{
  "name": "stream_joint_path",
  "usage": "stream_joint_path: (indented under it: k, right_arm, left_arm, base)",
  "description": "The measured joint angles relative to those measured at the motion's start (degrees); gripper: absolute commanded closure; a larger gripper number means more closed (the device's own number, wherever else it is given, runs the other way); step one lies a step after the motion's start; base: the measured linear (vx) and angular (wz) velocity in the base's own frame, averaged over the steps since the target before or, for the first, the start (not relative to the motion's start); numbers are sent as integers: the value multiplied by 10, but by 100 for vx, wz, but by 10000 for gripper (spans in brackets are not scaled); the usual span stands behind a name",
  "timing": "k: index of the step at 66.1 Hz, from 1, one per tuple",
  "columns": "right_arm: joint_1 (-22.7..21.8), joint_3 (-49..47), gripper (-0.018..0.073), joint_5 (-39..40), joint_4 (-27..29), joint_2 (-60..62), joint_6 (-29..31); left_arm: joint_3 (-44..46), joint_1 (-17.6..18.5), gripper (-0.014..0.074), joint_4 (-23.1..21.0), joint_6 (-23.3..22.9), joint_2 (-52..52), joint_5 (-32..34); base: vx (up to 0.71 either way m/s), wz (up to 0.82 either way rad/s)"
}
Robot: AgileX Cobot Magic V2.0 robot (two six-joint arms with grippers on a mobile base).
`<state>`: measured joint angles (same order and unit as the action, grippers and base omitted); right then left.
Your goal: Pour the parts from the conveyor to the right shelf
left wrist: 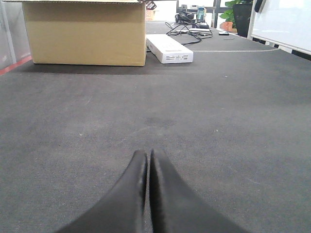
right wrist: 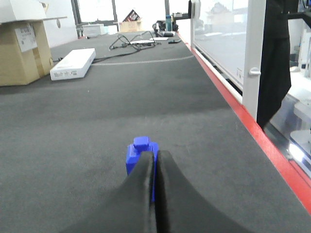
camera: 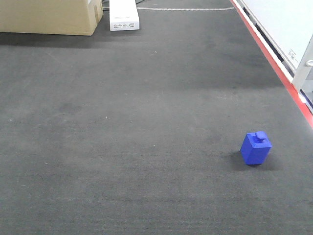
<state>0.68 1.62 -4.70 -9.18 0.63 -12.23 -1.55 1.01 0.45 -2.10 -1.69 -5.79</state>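
Blue part (camera: pixel 256 148); cardboard box (right wrist: pixel 19 63), label (right wrist: pixel 25 36) illegible

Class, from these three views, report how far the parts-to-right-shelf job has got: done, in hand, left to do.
Done: nothing visibly; one blue part sits alone on the grey surface, and no shelf shows. In hand: nothing; the right end effector is closed with the part beyond its tips, the left end effector closed above the same surface. Left: likely grasping, carrying and placing.

No legible text anywhere. White flat box (camera: pixel 123 14): small dark print on its end face, too fine to read. Cardboard box (right wrist: pixel 19 60): white label (right wrist: pixel 25 37), print blurred.
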Motion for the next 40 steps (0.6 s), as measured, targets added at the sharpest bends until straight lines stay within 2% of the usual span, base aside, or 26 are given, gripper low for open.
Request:
stream_joint_path:
  k: [7, 19, 30, 40]
  right_arm:
    - [0, 0, 566, 43, 0, 0, 0]
    - [0, -4, 564, 191, -1, 0, 6]
    - [0, -114, 564, 179, -19, 0, 48]
    - [0, -254, 564, 117, -39, -48, 87]
  left_arm:
    - [0, 0, 602, 0, 0, 0, 0]
    - [0, 0, 602, 0, 0, 0, 0]
    - [0, 0, 602, 0, 0, 0, 0]
    - [0, 0, 602, 0, 0, 0, 0]
  base:
    - [0, 0]
    - [0, 0]
    - [0, 0]
    - [0, 0]
